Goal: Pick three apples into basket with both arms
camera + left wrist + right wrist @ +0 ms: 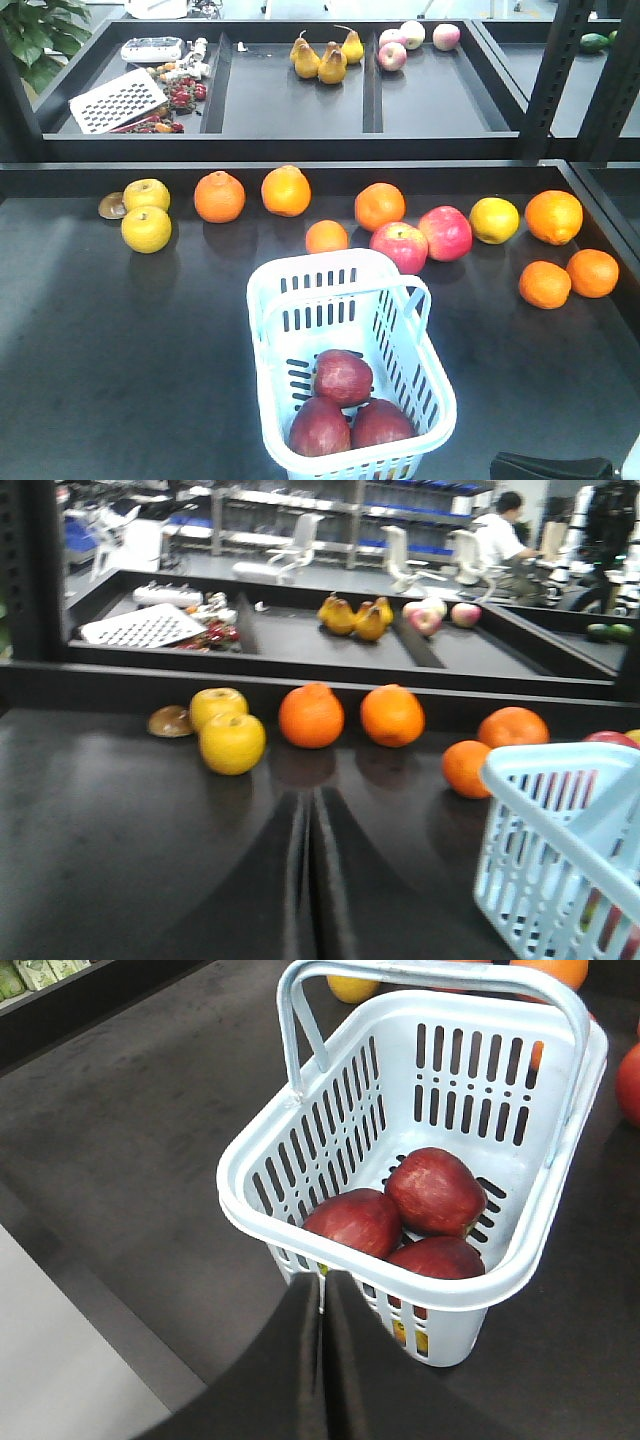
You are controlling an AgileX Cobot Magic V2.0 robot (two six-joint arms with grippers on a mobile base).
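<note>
Inside the basket, three dark red apples lie just beyond the clenched, empty right pincer.

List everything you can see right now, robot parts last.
dark maroon-red apples: three, inside the basket
pale blue slotted plastic basket: one, front centre of the table
round oranges: seven, spread across the table
yellow apples: three, two far left, one right
pink-red apples: two, behind the basket
yellow-brown pears: four, back shelf
pale pink apples: four, back shelf
white perforated grater: one, back shelf left
left gripper: black, shut, over the bare table
right gripper: black, shut, at the basket's near rim
</note>
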